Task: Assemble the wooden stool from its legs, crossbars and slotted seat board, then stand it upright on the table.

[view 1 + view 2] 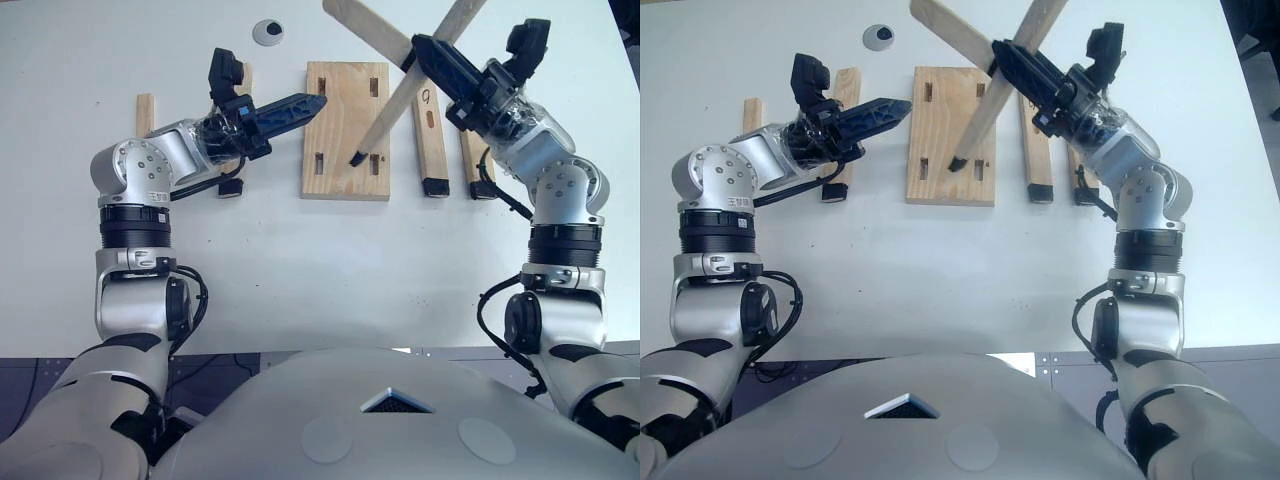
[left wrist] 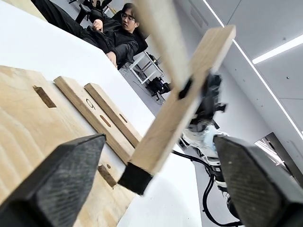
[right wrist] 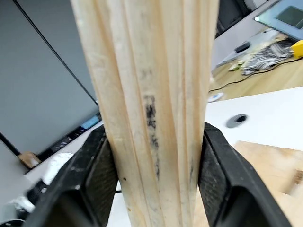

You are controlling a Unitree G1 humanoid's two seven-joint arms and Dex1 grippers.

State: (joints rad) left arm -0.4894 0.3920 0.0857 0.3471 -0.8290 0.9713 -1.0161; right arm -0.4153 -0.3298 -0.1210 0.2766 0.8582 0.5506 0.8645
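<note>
right gripper (image 1: 418,50) is clenched tight on a wooden leg (image 1: 395,105) where a crossbar (image 1: 365,28) crosses it, up over the far right of the seat board (image 1: 340,150). the leg slants down and left, its black foot at the board's near-right slot; seated or not, can't tell. left gripper (image 1: 315,103) hovers at the board's left edge, fingers spread, holding nothing. two spare legs (image 1: 430,140) lie flat just right of the board.

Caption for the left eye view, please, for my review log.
Right gripper holds a leg with a crossbar, black-tipped end at the slotted seat board; open left gripper at its edge.
</note>
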